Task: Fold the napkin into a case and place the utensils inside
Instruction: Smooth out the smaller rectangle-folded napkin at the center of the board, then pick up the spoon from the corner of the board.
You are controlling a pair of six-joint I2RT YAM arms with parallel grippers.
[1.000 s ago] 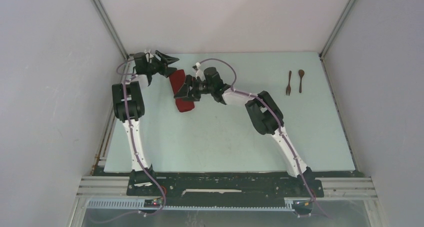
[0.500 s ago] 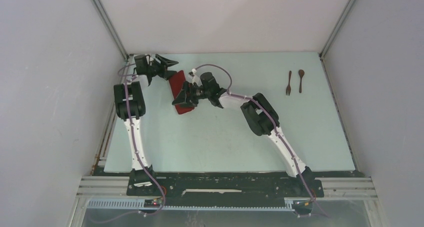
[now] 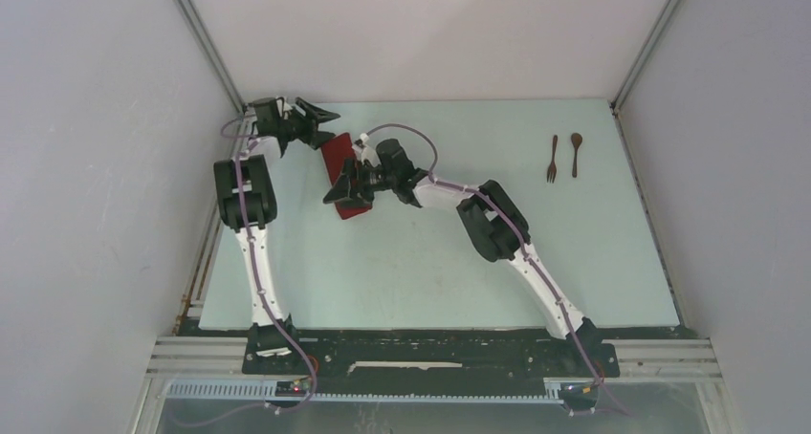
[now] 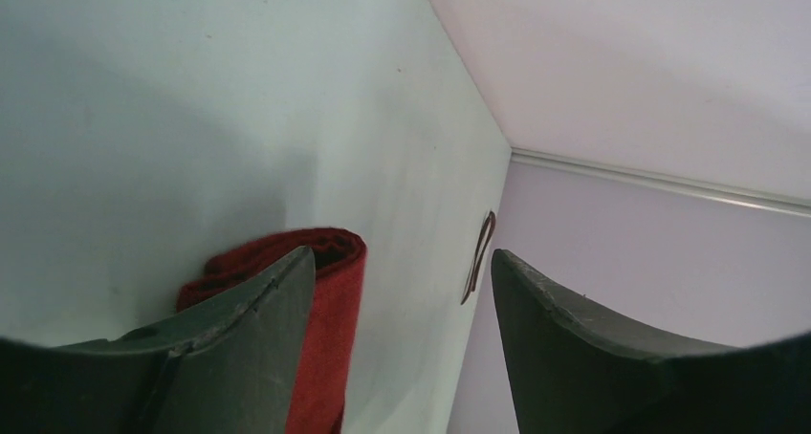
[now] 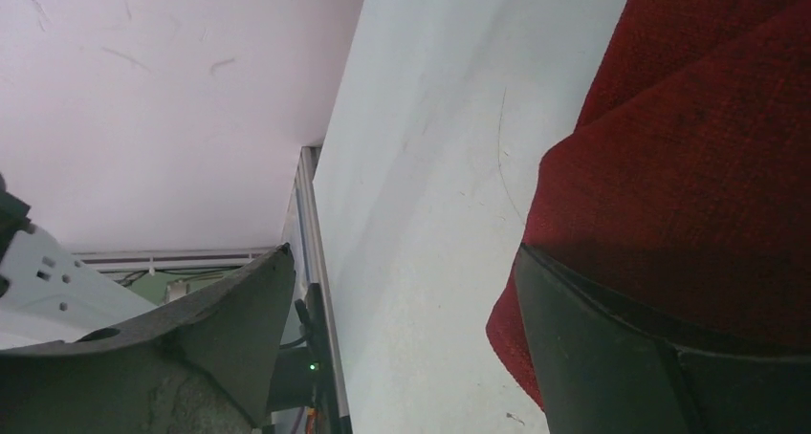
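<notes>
The napkin (image 3: 340,166) lies folded into a narrow dark red case at the table's back left, its rolled end open in the left wrist view (image 4: 330,291). My left gripper (image 3: 330,128) hovers open at its far end, one finger (image 4: 239,348) in front of the cloth and nothing between the jaws (image 4: 402,262). My right gripper (image 3: 344,185) stands open over the near end. One of its fingers (image 5: 622,358) rests against the red cloth (image 5: 698,157); bare table shows between the tips (image 5: 404,252). The utensils, a fork (image 3: 552,160) and a spoon (image 3: 576,154), lie side by side at the back right.
The pale green table (image 3: 430,252) is boxed in by grey walls at the left, back and right. A metal rail (image 5: 320,262) runs along the table's left edge, well away from the right gripper's outer finger. Both arm bases stand on the black bar (image 3: 421,350) at the near edge.
My right gripper has shifted slightly toward the table's near edge, over the near end of the folded cloth. The left gripper has barely moved.
</notes>
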